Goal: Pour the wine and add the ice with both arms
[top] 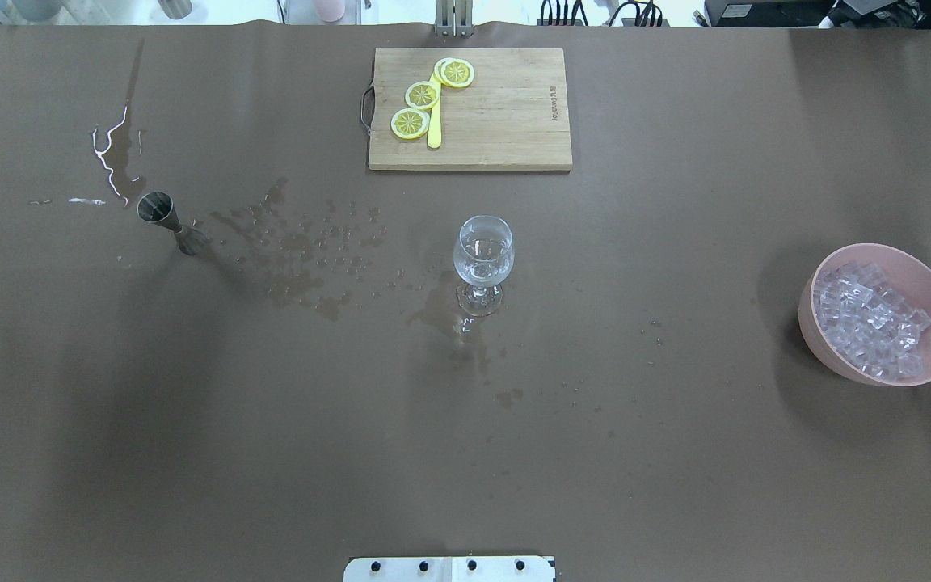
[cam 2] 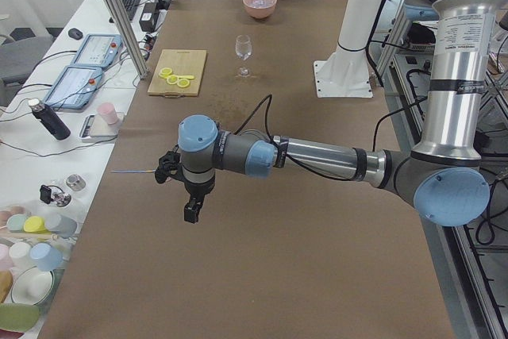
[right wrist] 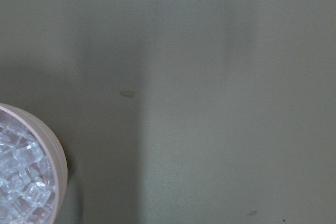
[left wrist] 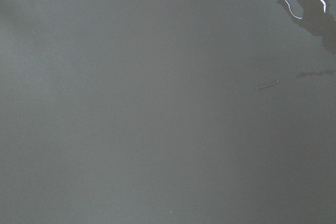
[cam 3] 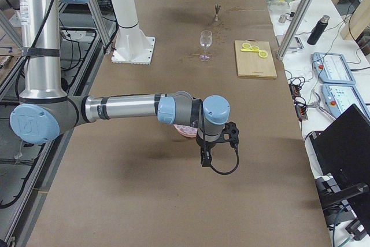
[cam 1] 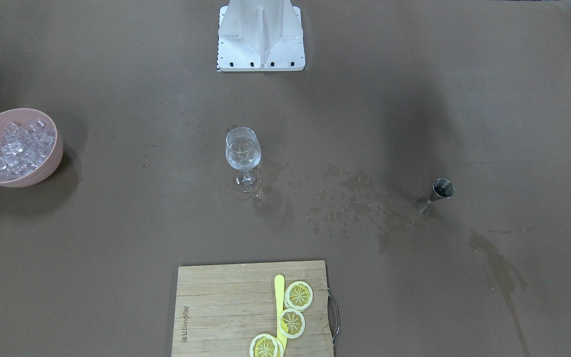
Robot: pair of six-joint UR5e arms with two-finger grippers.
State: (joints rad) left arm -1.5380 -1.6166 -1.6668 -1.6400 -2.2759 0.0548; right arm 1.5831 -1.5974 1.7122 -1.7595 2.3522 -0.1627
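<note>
A clear wine glass [cam 1: 243,157] [top: 482,260] stands upright at the table's middle, with wet patches around its foot. The ice [cam 1: 18,146] [top: 874,319] [right wrist: 21,177] fills a pink bowl [cam 1: 42,173] [top: 817,339] on the robot's right. No wine is in view. A steel jigger [cam 1: 436,195] [top: 166,217] stands on the robot's left. My left gripper [cam 2: 190,213] hangs over the table's left end, pointing down. My right gripper [cam 3: 204,159] hangs just past the bowl at the right end. For both I cannot tell whether they are open or shut.
A wooden cutting board [top: 506,137] [cam 1: 216,317] at the far edge carries lemon slices [top: 423,94] and a yellow knife [top: 435,121]. Spilled drops and streaks [top: 296,250] lie between jigger and glass. The white base block [cam 1: 260,34] sits at the robot's edge.
</note>
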